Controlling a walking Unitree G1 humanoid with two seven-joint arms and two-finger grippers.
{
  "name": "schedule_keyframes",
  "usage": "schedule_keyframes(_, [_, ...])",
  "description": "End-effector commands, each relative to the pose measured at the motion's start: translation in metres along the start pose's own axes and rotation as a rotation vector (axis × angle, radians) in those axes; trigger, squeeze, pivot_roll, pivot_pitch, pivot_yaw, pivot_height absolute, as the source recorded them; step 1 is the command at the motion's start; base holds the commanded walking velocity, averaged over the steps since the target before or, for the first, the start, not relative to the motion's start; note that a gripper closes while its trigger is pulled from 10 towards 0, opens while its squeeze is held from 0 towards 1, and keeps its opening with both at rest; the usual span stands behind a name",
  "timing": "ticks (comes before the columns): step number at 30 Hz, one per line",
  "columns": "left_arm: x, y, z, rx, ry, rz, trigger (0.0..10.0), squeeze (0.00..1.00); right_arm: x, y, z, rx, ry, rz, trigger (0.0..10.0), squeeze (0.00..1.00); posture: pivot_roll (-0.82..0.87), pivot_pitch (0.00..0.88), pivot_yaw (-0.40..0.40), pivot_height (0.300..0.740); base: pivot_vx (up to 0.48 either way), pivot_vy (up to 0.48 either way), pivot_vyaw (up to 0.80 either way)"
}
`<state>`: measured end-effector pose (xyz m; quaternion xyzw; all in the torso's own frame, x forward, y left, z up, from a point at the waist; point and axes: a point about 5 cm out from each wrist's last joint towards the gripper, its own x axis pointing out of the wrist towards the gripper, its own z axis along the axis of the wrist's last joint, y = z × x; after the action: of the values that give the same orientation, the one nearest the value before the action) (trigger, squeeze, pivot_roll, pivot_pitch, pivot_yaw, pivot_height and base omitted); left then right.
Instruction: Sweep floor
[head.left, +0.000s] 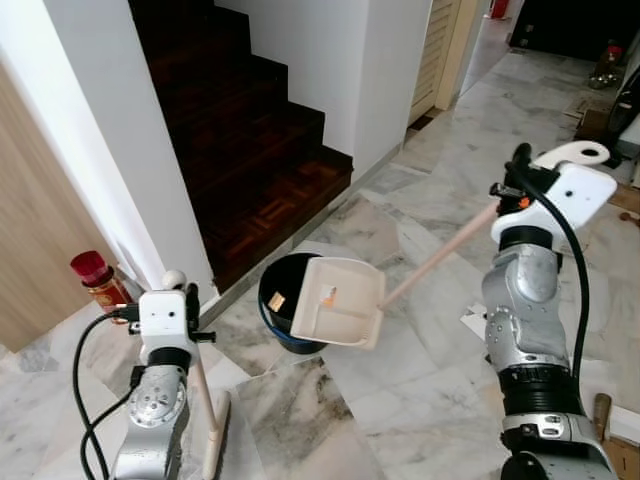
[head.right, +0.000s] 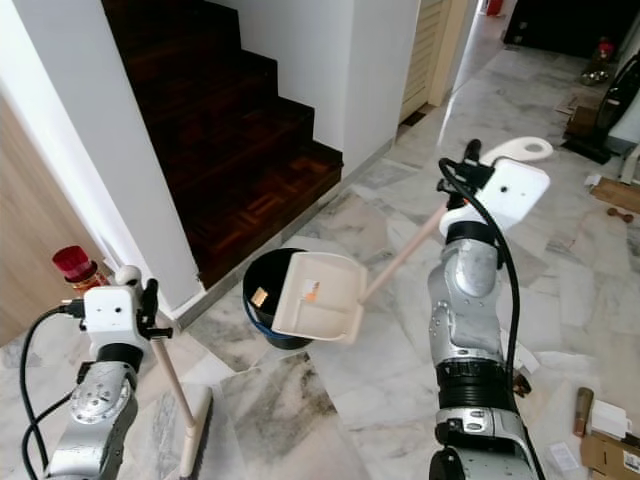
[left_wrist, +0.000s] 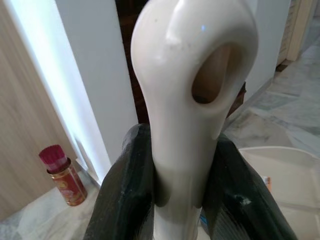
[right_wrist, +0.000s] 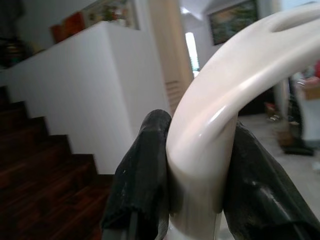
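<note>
Tilting the dustpan (head.left: 340, 300) over the dark bin (head.left: 283, 312) with the right gripper (right_wrist: 197, 165), fingers clamped on its handle, likely to tip scraps in. Parking the broom (head.left: 208, 415) upright on the marble floor (head.left: 400, 380), left gripper (left_wrist: 175, 185) fingers closed around its handle.

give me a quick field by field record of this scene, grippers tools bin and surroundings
left gripper: shut on broom handle, held near upright
broom head: on the marble floor
right gripper: shut on dustpan handle
dustpan: raised, tilted over the bin
scrap in dustpan: small orange piece
bin: dark, round, near the stairs
red-lidded jar: by the wall
</note>
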<state>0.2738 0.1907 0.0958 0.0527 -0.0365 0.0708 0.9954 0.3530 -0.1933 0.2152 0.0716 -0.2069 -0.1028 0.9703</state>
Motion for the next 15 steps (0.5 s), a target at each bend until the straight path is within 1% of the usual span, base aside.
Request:
schedule_keyframes(1, [0.0027,0.0021,0.0105,0.023,-0.054,0.012,10.0,0.0,0.006,0.0117,0.0207,0.019,-0.085,0.048,10.0,0.0,0.05,0.0,0.0,0.74,0.0,0.0,0.0])
schedule_keyframes(5, [0.0027,0.0029,0.0109,0.02,-0.057,0.013,10.0,0.0,0.0068,0.012,0.0212,0.016,-0.086,0.05,10.0,0.0,0.06,0.0,-0.002,0.74,0.266,0.0,0.0])
schedule_keyframes(11, [0.0029,0.0027,0.0113,0.014,-0.059,0.014,10.0,0.0,0.0081,0.0167,0.0241,0.054,-0.094,0.075,10.0,0.0,0.06,0.0,-0.006,0.74,0.303,0.0,0.0])
schedule_keyframes(15, [0.0031,0.0012,0.0109,0.011,-0.057,0.011,10.0,0.0,0.0081,0.0198,0.0242,0.038,-0.088,0.095,10.0,0.0,0.06,0.0,-0.006,0.74,0.307,0.0,0.0])
